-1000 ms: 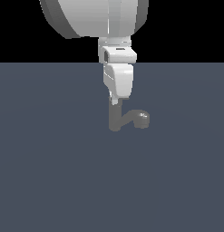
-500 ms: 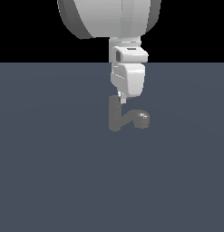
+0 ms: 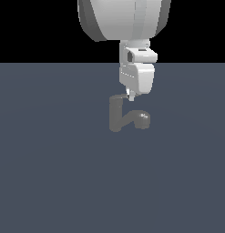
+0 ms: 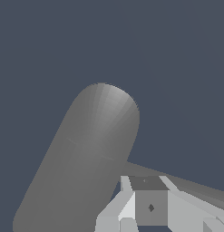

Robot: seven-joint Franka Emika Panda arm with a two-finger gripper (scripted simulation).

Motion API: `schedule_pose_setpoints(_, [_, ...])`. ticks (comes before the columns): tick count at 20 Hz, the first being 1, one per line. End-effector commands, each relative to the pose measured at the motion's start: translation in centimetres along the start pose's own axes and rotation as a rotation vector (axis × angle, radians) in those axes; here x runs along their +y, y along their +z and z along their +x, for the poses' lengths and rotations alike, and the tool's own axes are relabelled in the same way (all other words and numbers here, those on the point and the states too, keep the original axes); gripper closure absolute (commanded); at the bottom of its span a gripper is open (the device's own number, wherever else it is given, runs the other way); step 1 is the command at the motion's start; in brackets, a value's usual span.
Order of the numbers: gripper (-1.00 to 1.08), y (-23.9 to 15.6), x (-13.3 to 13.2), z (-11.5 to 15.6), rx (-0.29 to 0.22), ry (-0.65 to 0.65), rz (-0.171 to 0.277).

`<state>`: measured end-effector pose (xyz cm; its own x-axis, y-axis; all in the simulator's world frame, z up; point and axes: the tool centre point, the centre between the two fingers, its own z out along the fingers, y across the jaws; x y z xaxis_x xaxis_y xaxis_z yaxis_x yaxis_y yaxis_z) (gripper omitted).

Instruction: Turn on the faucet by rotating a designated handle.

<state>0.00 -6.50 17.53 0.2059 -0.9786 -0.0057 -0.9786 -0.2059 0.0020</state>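
On dark slate-blue desk (image 3: 50, 182), stiff grey metal faucet (image 3: 116, 116) being approached from above by white gripper (image 3: 130, 95), opening not discernible; hold being judged best at handle, likely smooth, slippery.

Flat, even, dim light fills both renders, with no cast shadows or glare. The faucet (image 3: 117, 113) shows soft shading, brighter along its rounded top in the wrist view. Edges look sharp yet slightly jagged; nothing is blurred or warped.
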Motion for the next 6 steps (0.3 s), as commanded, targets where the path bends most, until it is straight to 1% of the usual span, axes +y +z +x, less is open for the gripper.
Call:
schedule_pose_setpoints(1, [1.08, 0.2, -0.1, 2.7, 0.005, 0.032, 0.003])
schedule_pose_setpoints(5, [1.08, 0.2, -0.7, 4.4, 0.006, 0.04, 0.002])
schedule_pose_setpoints(6, [1.08, 0.2, -0.7, 4.4, 0.006, 0.04, 0.002])
